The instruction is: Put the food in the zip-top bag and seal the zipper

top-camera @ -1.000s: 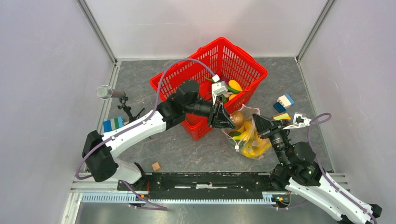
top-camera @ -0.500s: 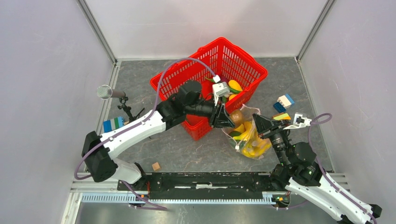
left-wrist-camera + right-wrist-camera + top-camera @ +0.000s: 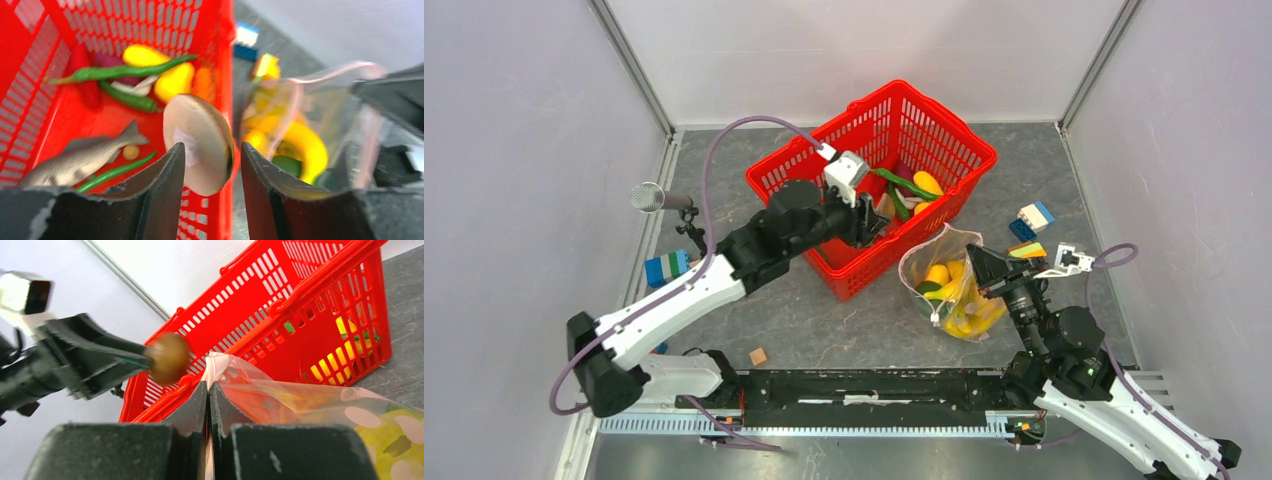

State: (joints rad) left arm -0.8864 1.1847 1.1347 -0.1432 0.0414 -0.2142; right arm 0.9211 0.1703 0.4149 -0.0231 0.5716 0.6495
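- The left gripper [image 3: 212, 151] lets go of a round brown food piece [image 3: 196, 142] over the wall of the red basket [image 3: 921, 108].
- The right gripper [image 3: 209, 390], fingers together, pinches the zip-top bag [image 3: 952, 296] beside it.
- Yellow food [image 3: 938, 273] lies bagged; more waits in the basket; sealing is left.

Releasing a round tan food piece [image 3: 200, 145] from between the two dark fingers [image 3: 160, 195] of the left hand [image 3: 212, 150]. Up right in front of the side wall of a red basket [image 3: 125, 20]. Down in the basket: a long green pepper [image 3: 120, 72] next to two yellow pieces [image 3: 175, 82], a red pepper [image 3: 85, 82], a grey toy fish [image 3: 80, 160] and a little tan ball [image 3: 131, 151] just beside its tail. To the right, on the grey worktop [image 3: 280, 40], a clear bag [image 3: 330, 95] with its mouth open and yellow food [image 3: 307, 145] inside. A green bit [image 3: 290, 165] low in the bag too. Farther off, a blue brick [image 3: 245, 50], blurry.
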